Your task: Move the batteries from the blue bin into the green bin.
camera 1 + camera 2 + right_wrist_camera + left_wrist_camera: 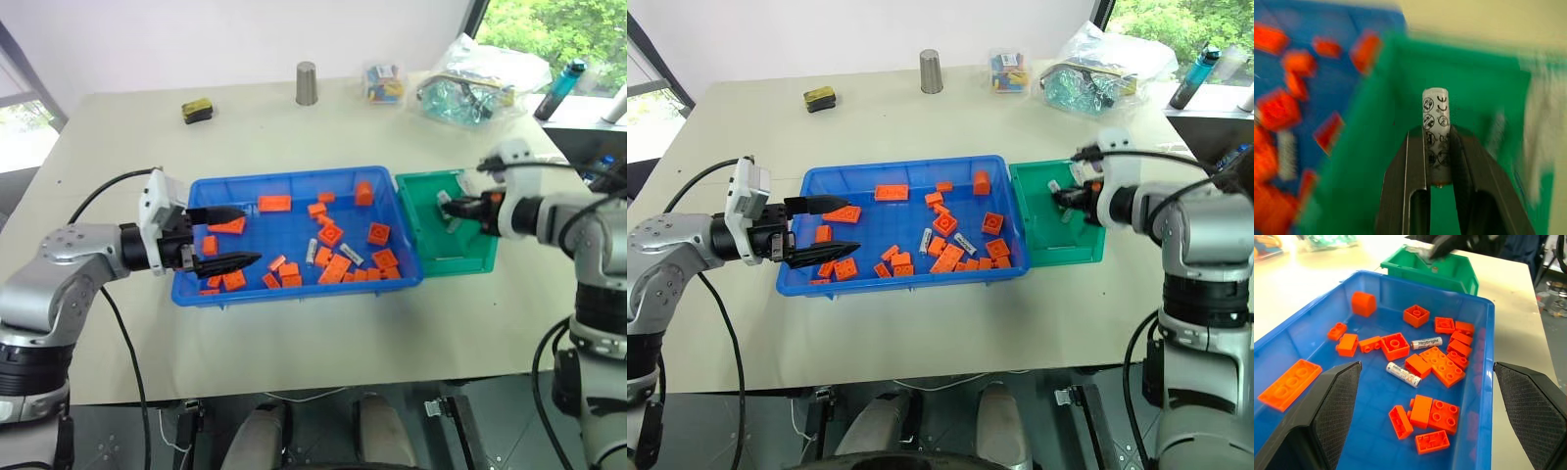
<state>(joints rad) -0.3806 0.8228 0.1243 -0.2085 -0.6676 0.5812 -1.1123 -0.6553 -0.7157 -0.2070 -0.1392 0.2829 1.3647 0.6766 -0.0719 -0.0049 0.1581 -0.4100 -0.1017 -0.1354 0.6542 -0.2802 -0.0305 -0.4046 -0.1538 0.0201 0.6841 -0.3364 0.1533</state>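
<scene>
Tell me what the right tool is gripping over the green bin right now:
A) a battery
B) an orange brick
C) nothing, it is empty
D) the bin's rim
A: in the right wrist view the right tool has its two fingers closed on a silver battery with printed markings, held above the green bin.
</scene>
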